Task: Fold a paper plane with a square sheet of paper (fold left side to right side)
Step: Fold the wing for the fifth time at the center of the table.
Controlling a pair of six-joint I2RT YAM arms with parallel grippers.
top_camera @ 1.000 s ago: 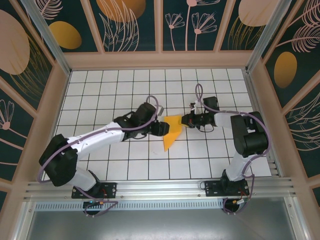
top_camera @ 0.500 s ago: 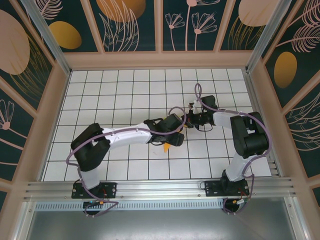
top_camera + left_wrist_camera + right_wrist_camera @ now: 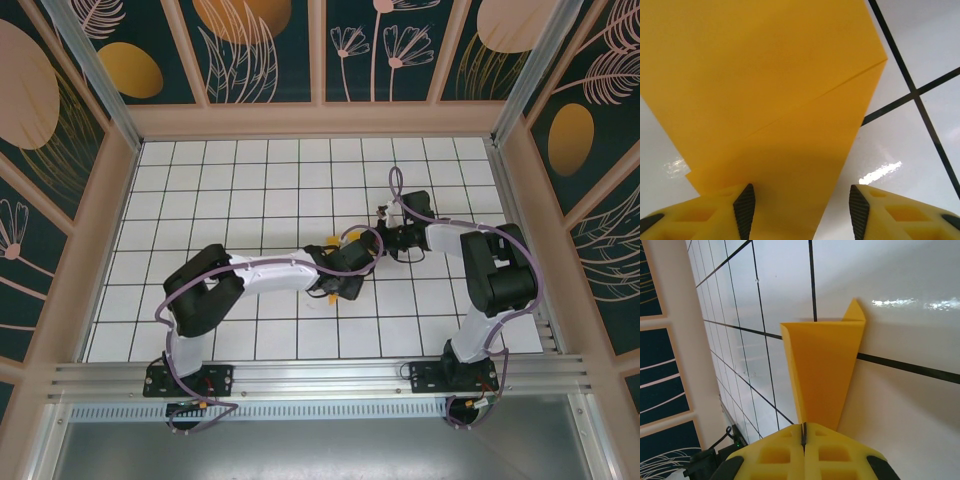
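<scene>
Your right claw (image 3: pixel 803 432) is pinched tight on the near edge of the paper (image 3: pixel 822 365), its two yellow fingers meeting with nothing but the thin orange sheet between them. From that wrist the paper looks like a folded piece that seems to lift off the surface (image 3: pixel 900 285). One layer stands on edge, and a small corner flap peeks up behind it at the far right. Your left claw (image 3: pixel 800 200) is spread wide and grips nothing. Its black pads (image 3: pixel 744 210) stand well apart, with the lower end of the paper lying between them on the white tiles. From the left wrist, a straight crease (image 3: pixel 815 97) runs slantwise across the paper to its right-hand corner, and black grid lines (image 3: pixel 912 92) cross just beside that corner. From above, the left arm (image 3: pixel 270 272) reaches across the middle of the surface toward the right claw. Its wrist covers most of the paper, and a small bit of orange pokes out at the near side of the wrist. The two claws sit near each other, a little right of centre.
</scene>
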